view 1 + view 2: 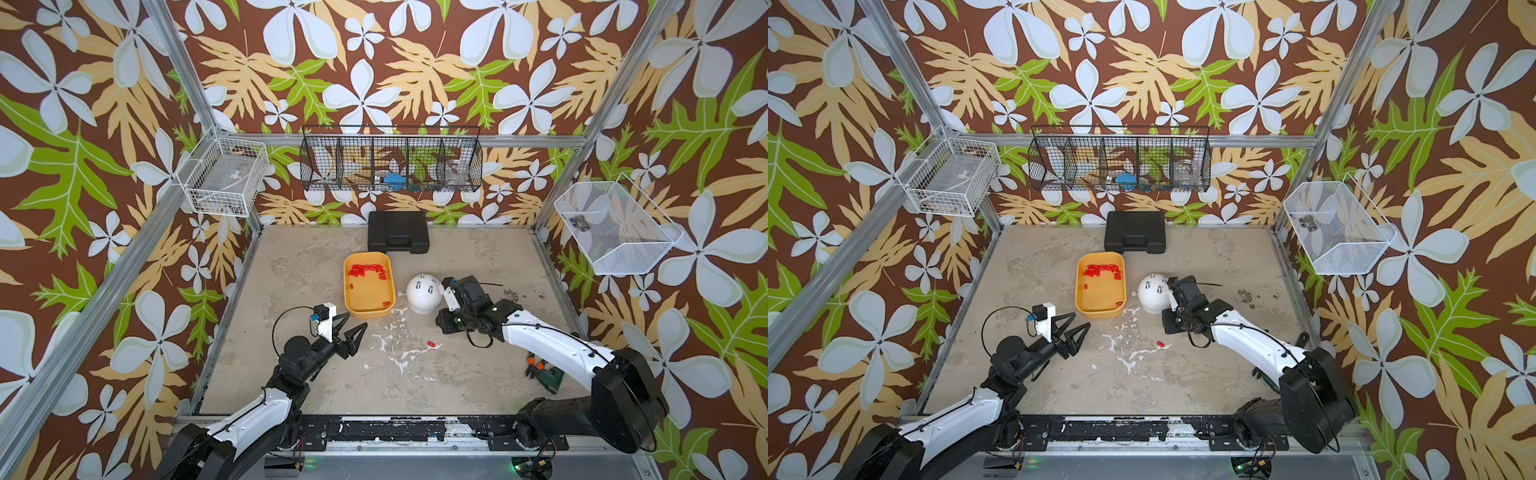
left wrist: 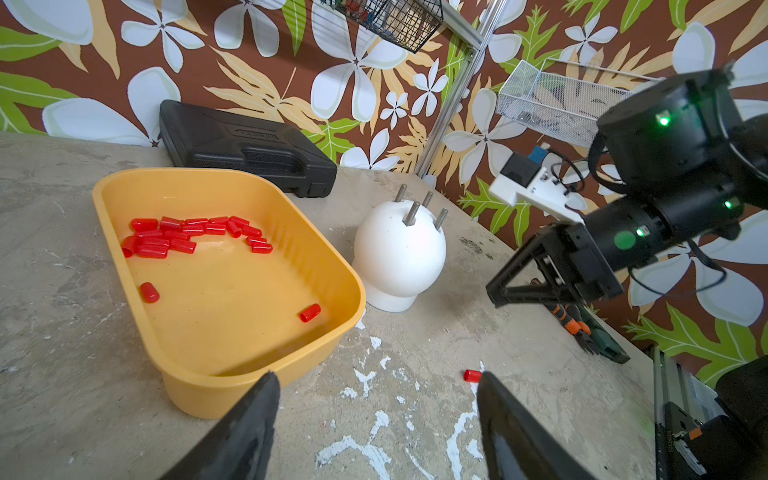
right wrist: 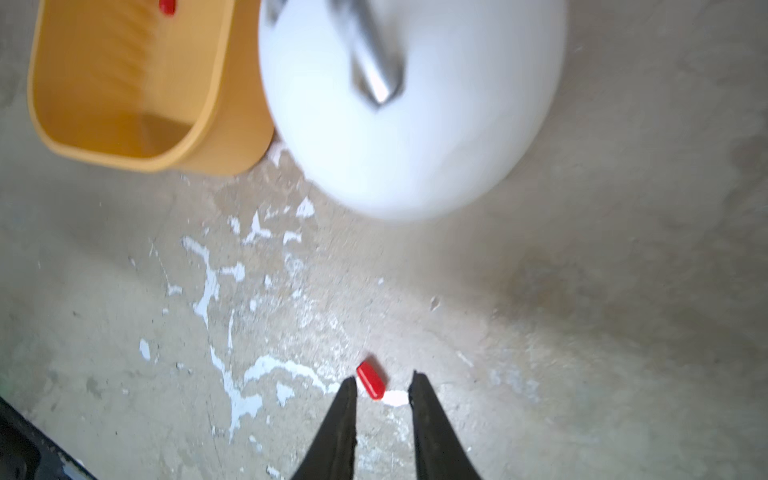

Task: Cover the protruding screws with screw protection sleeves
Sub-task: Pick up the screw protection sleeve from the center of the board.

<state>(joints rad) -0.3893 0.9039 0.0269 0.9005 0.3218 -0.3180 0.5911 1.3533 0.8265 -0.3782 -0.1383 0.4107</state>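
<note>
A yellow-orange plastic tub (image 1: pixel 370 296) sat near the middle of the mottled grey worktop (image 1: pixel 335 389) and held nearly all the small red plastic screw protection sleeves (image 1: pixel 365 270). A loose cluster lay against its far end, one sleeve lay alone by its left wall, and another lay in its near right corner. One stray red sleeve (image 1: pixel 431 343) lay on the bare worktop, nearer the robot and apart from the tub. Just right of the tub stood a white dome-shaped ball (image 1: pixel 424 299), and the four thin grey metal protruding screws (image 2: pixel 412 213) rising from its top were all bare. The left gripper (image 1: pixel 357 320) hovered close to the tub's near corner, jaws spread wide with nothing between them. The right gripper (image 3: pixel 383 377) hung beside the dome above the worktop, jaws a little apart and empty. A closed black plastic case (image 1: pixel 398 232) lay at the back edge. On the back wall a black wire basket (image 1: pixel 324 166) held a blue item (image 1: pixel 394 180) and a clear jar (image 1: pixel 455 168) in separate compartments. A white wire basket (image 1: pixel 195 199) on the left wall held a clear plastic box (image 1: pixel 226 170), and a white mesh basket (image 1: pixel 631 257) on the right wall held a small metal piece (image 1: pixel 582 224).
</note>
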